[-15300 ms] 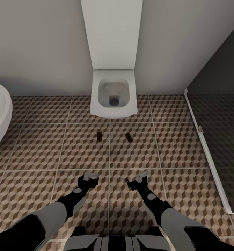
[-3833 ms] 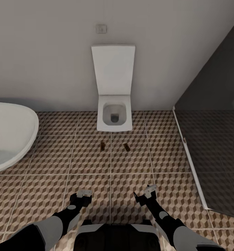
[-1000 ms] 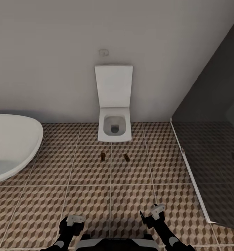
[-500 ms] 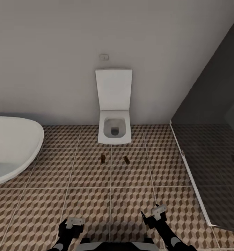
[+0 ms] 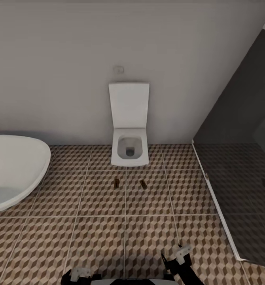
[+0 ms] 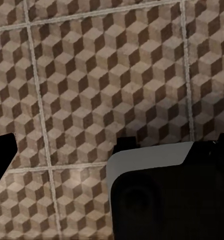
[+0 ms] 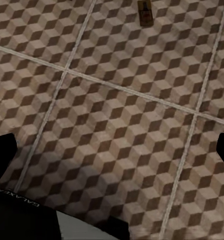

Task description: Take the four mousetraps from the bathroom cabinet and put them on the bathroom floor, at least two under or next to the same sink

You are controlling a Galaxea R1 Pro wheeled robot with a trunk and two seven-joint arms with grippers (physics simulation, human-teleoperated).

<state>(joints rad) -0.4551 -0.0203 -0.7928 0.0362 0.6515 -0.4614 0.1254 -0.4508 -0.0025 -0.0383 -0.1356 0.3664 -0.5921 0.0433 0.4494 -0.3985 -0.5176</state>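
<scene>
Two mousetraps (image 5: 116, 183) and (image 5: 142, 184) lie flat on the bathroom floor (image 5: 89, 233), side by side just in front of the toilet (image 5: 129, 150), no sink beside them. The left hand (image 5: 80, 274) and right hand (image 5: 180, 253) sit low at the frame's edge, both spread wide, carrying nothing. Bathtub (image 5: 14, 170) on the left, dark shower glass (image 5: 243, 158) on the right; open tiles between.
</scene>
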